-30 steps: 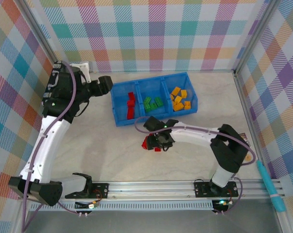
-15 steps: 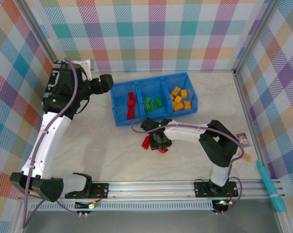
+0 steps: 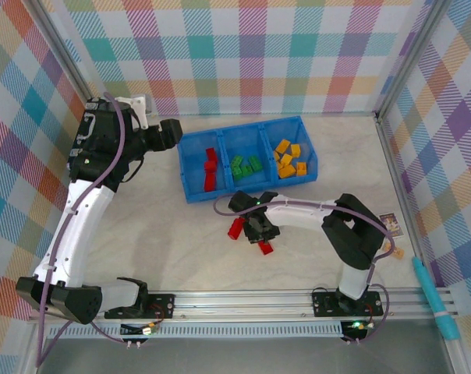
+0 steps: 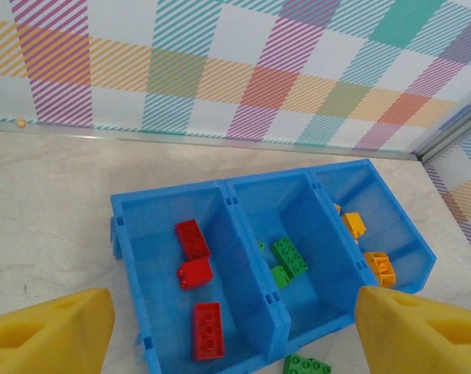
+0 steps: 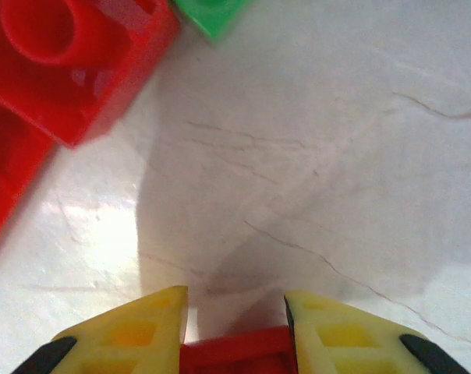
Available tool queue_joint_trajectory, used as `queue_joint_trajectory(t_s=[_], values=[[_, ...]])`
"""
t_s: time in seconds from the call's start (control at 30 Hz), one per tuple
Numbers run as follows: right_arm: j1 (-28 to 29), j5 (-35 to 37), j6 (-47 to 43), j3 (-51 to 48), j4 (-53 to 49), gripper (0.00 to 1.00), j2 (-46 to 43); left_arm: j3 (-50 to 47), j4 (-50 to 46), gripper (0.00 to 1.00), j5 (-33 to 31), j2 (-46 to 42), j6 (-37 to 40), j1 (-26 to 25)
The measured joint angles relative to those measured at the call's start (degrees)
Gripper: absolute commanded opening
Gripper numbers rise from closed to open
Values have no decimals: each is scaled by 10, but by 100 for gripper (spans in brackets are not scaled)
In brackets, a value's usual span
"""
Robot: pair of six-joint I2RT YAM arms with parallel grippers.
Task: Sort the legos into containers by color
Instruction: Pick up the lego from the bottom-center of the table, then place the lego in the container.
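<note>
Legos, part-sorted lot. Bin [image 3: 220, 190] stood toward the far side of the worktop [image 3: 181, 241]; three cells side by side, one colour to each, reading red, green, orange from the left.

Right fingers [image 5: 126, 335] were clenched on a red brick [image 5: 235, 357], low over the worktop just in front of the bin; the grip lay across the brick's sides, presumably to carry it to the red cell [image 4: 154, 265].

Left fingers [image 4: 56, 327] were spread wide and grasped nothing; they hung beside the bin's left end, looking down into it, probably parked there to keep out of the right arm's way.

Counts:
- Red cell: three bricks.
- Green cell [image 4: 294, 210]: two plain from the left wrist, plus a sliver of a third; the top view suggested three or four.
- Orange cell [image 4: 376, 206]: three seen from the left wrist; about six in the top view, too bunched to separate surely.
- Loose on the worktop: the gripped red; at least one more loose red [image 3: 235, 228] just beside it; one green brick [image 4: 306, 365] just in front of the bin.

Judged mostly sorted; a few bricks outstanding.
</note>
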Motion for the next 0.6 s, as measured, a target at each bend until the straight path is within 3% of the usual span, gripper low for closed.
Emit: queue_joint_trajectory(t_s=[0.2,0.37,0.6], values=[[-3,9,-37,87,-72,28,-29,0,0,81,0,-4,11,0],[-17,22,-98,254,-89,28,-26,0,-4,82,-14,-17,26,0],[-60,25,-185,471,-27,28,95,-17,-39,85,-23,-57,44,0]])
